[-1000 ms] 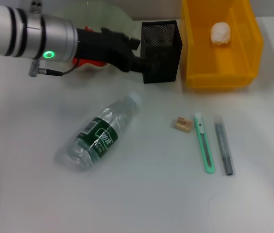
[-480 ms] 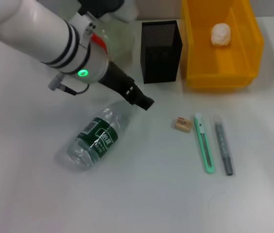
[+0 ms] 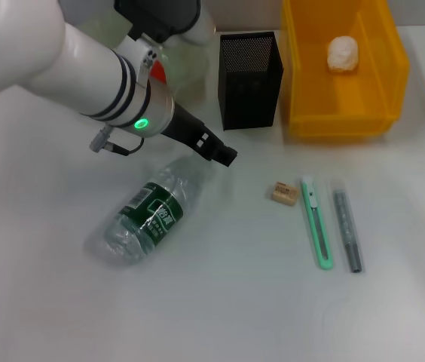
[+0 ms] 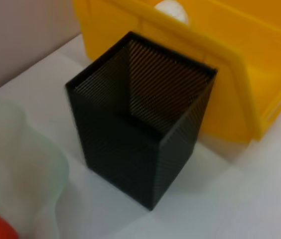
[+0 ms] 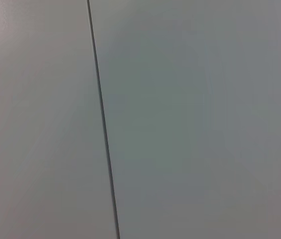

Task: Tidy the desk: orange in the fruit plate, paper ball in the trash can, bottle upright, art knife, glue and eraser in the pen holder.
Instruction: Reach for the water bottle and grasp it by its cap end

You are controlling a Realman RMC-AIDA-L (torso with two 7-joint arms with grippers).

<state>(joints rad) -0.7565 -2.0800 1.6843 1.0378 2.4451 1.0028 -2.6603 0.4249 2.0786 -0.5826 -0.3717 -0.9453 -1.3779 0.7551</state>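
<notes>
The left gripper [image 3: 224, 156], fingers unreadable, is moving down above the lying bottle's [image 3: 149, 208] cap.

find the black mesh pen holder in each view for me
Head view: the pen holder stands upright at the back of the desk, just beside the yellow trash can, on the robot's left of it.
Left wrist view: the pen holder fills the middle, open top showing.
Right wrist view: not in it.
Shared landmark: the trash can with the paper ball inside.
</notes>
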